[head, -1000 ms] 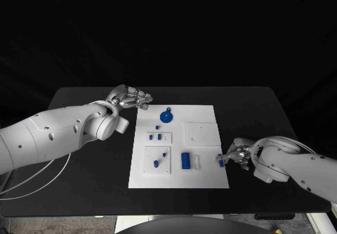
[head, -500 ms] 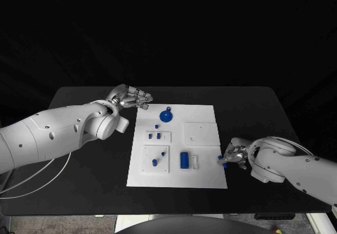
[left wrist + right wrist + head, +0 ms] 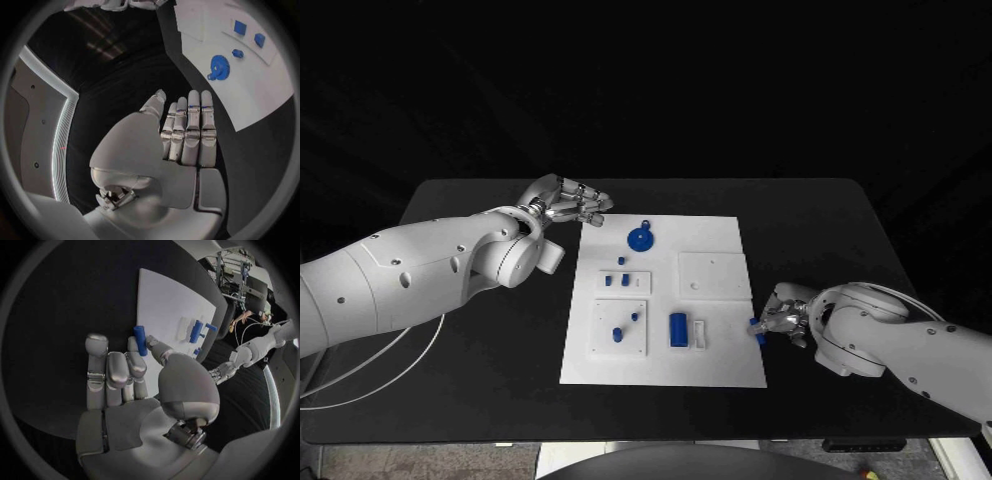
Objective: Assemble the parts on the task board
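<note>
The right hand (image 3: 783, 318) pinches a small blue peg (image 3: 759, 331) in its fingers at the white board's (image 3: 711, 370) right edge, likely to seat it. The left hand (image 3: 568, 201) waits empty, fingers straight, off the board's far-left corner, out of the way.

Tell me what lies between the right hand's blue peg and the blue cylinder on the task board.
In the head view, a small white block lies on the task board between the blue peg pinched by the right hand and the blue cylinder.

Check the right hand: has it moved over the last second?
Yes, slightly. The right hand, pinching a blue part, dropped toward the table's near edge, along the board's right side.
</note>
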Controlling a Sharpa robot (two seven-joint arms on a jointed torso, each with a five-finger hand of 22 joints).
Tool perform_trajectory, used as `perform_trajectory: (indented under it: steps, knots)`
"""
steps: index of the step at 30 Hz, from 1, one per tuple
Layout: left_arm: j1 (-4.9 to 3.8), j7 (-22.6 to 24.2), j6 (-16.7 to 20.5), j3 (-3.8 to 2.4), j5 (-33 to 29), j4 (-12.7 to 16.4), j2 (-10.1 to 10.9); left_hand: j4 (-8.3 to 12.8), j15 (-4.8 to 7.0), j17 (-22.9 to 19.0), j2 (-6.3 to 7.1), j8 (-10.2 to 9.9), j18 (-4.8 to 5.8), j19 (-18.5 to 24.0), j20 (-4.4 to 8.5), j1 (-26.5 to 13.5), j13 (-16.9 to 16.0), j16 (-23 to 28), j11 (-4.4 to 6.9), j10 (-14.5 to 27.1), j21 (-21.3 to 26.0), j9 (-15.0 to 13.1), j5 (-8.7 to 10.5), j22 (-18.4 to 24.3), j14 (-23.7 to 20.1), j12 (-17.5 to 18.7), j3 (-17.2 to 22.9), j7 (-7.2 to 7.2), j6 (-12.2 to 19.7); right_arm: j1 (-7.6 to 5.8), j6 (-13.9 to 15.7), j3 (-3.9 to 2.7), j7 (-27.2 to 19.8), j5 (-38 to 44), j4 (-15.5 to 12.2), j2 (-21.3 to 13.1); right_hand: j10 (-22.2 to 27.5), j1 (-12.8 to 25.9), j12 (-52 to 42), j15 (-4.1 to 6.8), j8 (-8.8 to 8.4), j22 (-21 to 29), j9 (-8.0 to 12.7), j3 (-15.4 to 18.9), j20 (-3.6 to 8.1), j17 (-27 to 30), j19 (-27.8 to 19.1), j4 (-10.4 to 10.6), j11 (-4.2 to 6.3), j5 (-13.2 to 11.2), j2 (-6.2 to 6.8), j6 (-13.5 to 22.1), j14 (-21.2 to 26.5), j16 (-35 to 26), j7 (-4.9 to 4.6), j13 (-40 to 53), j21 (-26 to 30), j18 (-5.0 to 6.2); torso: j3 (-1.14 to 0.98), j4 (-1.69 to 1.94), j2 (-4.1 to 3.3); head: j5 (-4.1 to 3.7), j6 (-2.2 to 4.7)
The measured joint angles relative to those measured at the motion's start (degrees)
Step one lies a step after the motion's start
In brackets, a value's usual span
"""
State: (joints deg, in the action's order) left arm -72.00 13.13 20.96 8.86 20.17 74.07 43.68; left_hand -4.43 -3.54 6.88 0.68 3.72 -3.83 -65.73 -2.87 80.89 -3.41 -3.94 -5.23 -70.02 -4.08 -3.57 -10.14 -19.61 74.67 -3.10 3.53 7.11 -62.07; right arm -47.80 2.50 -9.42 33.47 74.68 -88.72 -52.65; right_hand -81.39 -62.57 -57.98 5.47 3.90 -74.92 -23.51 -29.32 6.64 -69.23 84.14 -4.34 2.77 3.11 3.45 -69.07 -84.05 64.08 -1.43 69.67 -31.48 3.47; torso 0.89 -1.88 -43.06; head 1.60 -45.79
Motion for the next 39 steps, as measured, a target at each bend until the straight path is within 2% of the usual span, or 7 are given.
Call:
perform_trajectory:
  steps: [5,7,9,15,20,32,39]
  knots:
    - [0.00,-0.07,-0.01,0.00,0.00,0.00,0.05,-0.16,0.00,0.00,0.00,0.00,0.00,0.00,0.00,0.00,0.00,0.00,0.00,0.00,0.00,0.00,0.00,0.00,0.00,0.00,0.16,0.00,0.00,0.09,0.78,-0.27,-0.78,-1.38,0.45,-0.97,-0.22,0.95,0.00,-0.01,-0.64,0.00,0.05,-0.37,0.00,0.07,0.00,0.37,0.22,-0.01,-0.21,-1.38,0.01,0.00,0.29,0.00,-0.22,0.00,-0.02,-0.01,0.00,-0.04,0.09]
    - [0.00,-0.11,-0.02,0.00,0.00,0.00,0.05,-0.17,0.00,0.00,0.00,0.00,0.00,0.00,0.00,0.00,0.00,0.00,0.00,0.00,0.00,0.00,0.00,0.01,0.00,0.00,0.14,0.00,0.00,0.18,1.06,-0.65,-0.99,-2.02,0.64,-1.56,-0.31,1.47,0.00,-0.01,-0.59,0.00,3.90,-1.89,0.00,0.12,0.00,-1.11,0.31,-0.01,0.11,-1.92,0.01,0.00,0.48,0.00,-0.22,0.00,-0.02,-0.03,0.00,-0.04,0.13]
    - [0.00,-0.13,-0.02,0.00,0.00,-0.01,0.05,-0.31,0.00,0.00,0.00,0.00,-0.01,0.00,0.00,0.00,0.00,0.00,0.00,0.00,0.00,0.00,0.00,0.08,0.00,0.00,0.01,0.00,0.00,0.21,1.23,-0.94,-1.11,-2.50,0.64,-2.05,-0.31,1.71,0.00,-0.01,-0.43,0.00,5.34,-2.42,0.03,0.15,-0.03,-1.52,0.31,-0.01,0.20,-2.37,0.01,0.00,0.50,0.00,-0.22,-0.57,-0.02,-0.04,0.00,-0.04,0.15]
    - [0.00,-0.20,-0.05,0.00,0.00,-0.03,-0.02,-0.31,0.00,-0.01,0.00,0.00,0.00,0.00,0.00,0.00,0.00,0.00,0.00,0.00,0.00,0.00,0.00,0.08,0.00,0.00,0.01,0.00,-0.01,-0.30,1.51,-1.45,-1.19,-3.95,-0.46,-3.22,-0.32,2.34,0.00,-0.01,-0.42,0.01,6.18,-2.65,0.21,0.30,-0.21,-1.61,0.73,-0.01,0.23,-2.98,0.01,0.00,-0.08,0.08,-0.46,-0.91,-0.01,-0.04,0.00,-0.01,0.20]
    - [0.00,-0.25,-0.05,0.02,0.00,-0.03,-0.02,-0.47,0.01,-0.01,0.00,0.00,-0.01,0.00,0.00,0.00,0.00,0.00,0.00,0.00,0.00,0.00,0.00,0.18,0.01,0.00,0.16,-0.16,0.17,-1.15,1.65,-1.73,-1.35,-5.09,-1.83,-3.53,-0.32,2.40,0.00,-0.01,-0.42,0.01,6.82,-2.80,0.21,0.31,-0.21,-1.76,0.72,-0.02,0.19,-3.01,0.01,0.00,-0.07,0.19,-0.46,-0.90,0.03,0.00,0.00,-0.05,0.31]
    - [0.00,-0.35,-0.06,0.03,0.00,0.01,-0.14,-0.47,0.01,-0.02,0.00,0.00,-0.01,0.00,0.00,0.00,0.00,0.00,0.00,0.00,0.00,0.00,0.00,0.17,0.01,0.00,0.16,-0.16,0.16,-1.51,2.25,-1.76,-1.24,-8.91,-5.46,-1.01,-0.33,3.01,0.19,-0.01,-0.42,0.01,7.11,-1.69,0.21,0.42,-0.21,-2.87,0.71,-0.06,0.16,-3.20,0.01,0.00,-0.15,0.26,-0.46,-0.90,0.10,0.03,-0.01,0.51,0.10]
    - [0.00,-0.37,-0.07,0.03,0.00,0.06,-0.20,-0.47,0.02,-0.02,0.00,0.00,-0.02,0.00,0.00,0.00,0.00,0.00,0.00,0.00,0.00,0.00,0.00,0.17,0.02,0.00,0.16,-0.16,0.16,-1.50,2.75,-0.88,-0.85,-9.65,-5.75,2.45,-0.33,3.38,0.18,-0.01,-0.42,0.01,7.27,-1.27,0.21,0.49,-0.21,-2.93,0.71,-0.06,-0.39,-3.20,0.01,0.00,-0.14,0.26,-0.46,-0.90,0.08,0.04,-0.02,0.64,0.10]
